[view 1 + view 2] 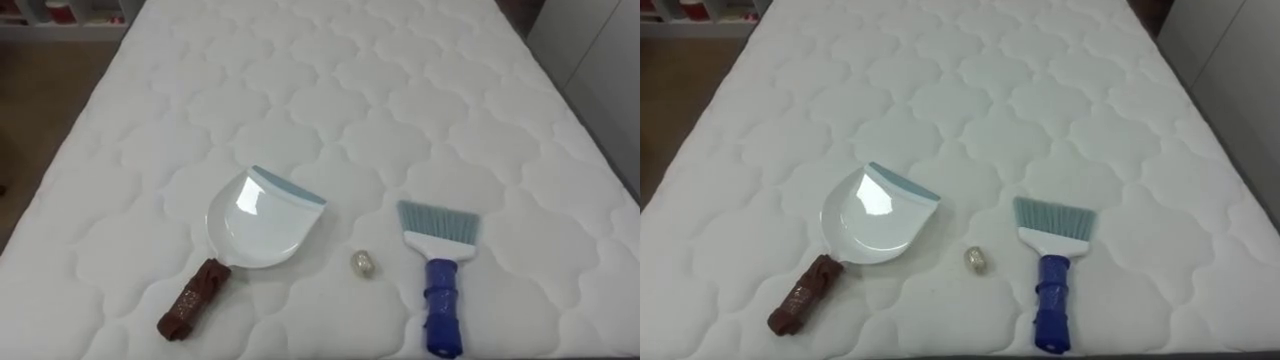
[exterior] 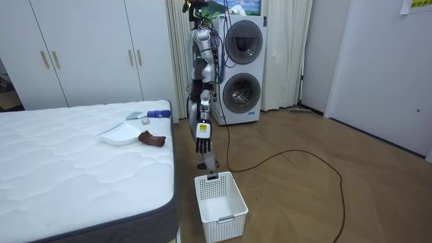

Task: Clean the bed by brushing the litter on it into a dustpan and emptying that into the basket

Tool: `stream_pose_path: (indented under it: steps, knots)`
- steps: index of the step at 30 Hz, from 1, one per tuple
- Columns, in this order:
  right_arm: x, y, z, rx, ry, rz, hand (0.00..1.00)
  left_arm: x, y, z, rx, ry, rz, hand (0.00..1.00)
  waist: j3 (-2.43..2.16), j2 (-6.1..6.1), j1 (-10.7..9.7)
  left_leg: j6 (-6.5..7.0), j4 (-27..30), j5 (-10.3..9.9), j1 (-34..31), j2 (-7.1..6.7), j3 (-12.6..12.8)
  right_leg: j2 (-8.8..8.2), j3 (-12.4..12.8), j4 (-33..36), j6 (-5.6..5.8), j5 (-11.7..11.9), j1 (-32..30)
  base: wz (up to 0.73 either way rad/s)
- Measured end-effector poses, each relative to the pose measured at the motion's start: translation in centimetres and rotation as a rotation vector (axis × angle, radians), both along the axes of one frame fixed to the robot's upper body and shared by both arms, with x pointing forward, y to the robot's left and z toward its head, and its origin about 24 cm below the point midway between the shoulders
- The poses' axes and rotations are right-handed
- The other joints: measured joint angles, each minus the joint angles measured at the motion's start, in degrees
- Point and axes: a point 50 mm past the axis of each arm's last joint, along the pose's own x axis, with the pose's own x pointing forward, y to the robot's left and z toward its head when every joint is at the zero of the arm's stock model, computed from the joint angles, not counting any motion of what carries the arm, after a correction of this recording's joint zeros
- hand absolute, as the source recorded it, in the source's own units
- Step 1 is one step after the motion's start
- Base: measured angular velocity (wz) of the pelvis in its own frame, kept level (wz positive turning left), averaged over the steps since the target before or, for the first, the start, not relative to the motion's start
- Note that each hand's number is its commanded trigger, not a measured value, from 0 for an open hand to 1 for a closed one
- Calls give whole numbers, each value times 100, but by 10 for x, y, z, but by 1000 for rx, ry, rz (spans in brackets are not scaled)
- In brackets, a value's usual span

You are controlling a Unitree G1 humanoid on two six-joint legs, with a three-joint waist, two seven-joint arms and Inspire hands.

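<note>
Head views, looking down: white quilted mattress (image 1: 300, 80). On it, white dustpan (image 1: 262, 225), blue-grey lip turned away from the near edge, brown wrapped handle (image 1: 195, 298) toward it. Just right of dustpan, clear of its rim: small pale crumpled scrap (image 1: 363, 263), lying on the quilting, not in the pan. Pan itself plain white inside. Further right of dustpan, past the scrap: hand brush (image 1: 440, 270), pale blue bristles pointing away, blue handle toward the near edge.

Room view adds: robot upright on wood floor at the bed edge nearest dustpan, facing it. Left hand (image 2: 202, 140) hanging at the side, off the mattress and well apart from dustpan, fingers straight and loose, pointing down, holding nothing. On the floor, nearer the camera than dustpan: white perforated basket (image 2: 233, 214), its own white walls and bottom in sight inside. Behind robot, away from dustpan: stacked washer and dryer (image 2: 239, 67). Beyond dustpan, across the bed: white wardrobe doors (image 2: 88, 54).

Hard to make out: what the scrap is made of. From the room, just a pale speck between dustpan and brush.
</note>
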Motion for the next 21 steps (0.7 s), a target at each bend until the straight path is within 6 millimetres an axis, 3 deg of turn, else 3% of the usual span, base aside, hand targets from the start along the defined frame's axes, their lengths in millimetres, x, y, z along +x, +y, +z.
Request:
stream_pose_path:
  steps: [12,21]
  knots:
    - [8,0,1,-17,-64,-3,0,20,6,6,134,-146,-9,0,-16,-28,4,0,1,1,-4,-1,12,1,33,17,-1,1,-55,0]
    - [23,2,3,-23,-168,-23,0,84,11,38,272,-561,-16,0,-33,-42,24,0,1,4,-14,-3,16,6,44,-15,-2,3,-47,0]
